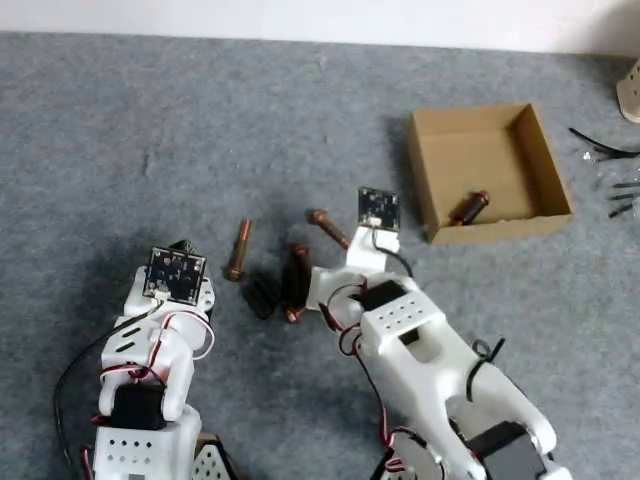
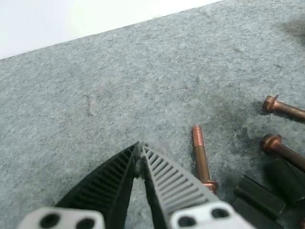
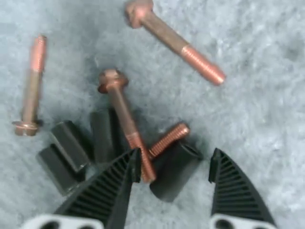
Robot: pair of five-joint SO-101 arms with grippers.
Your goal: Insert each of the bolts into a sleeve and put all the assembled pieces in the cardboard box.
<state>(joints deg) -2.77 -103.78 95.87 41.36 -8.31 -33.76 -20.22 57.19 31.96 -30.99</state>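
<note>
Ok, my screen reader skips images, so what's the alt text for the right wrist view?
The right tool is open over grey carpet, its fingers either side of a black sleeve with a threaded bolt end beside it. Three loose copper bolts and more black sleeves lie nearby.

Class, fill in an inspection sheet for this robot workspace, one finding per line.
Surface: grey carpet, flat.
Job's things: four copper bolts and black cylindrical sleeves lie grouped on carpet; open brown cardboard box holds one assembled piece.
Clutter: thin black strips beside box.
Grippers: left gripper shut, empty; right gripper open, one sleeve seen between its fingers.
Cables: red and black wires along both arms.
Surroundings: white wall behind carpet.
</note>
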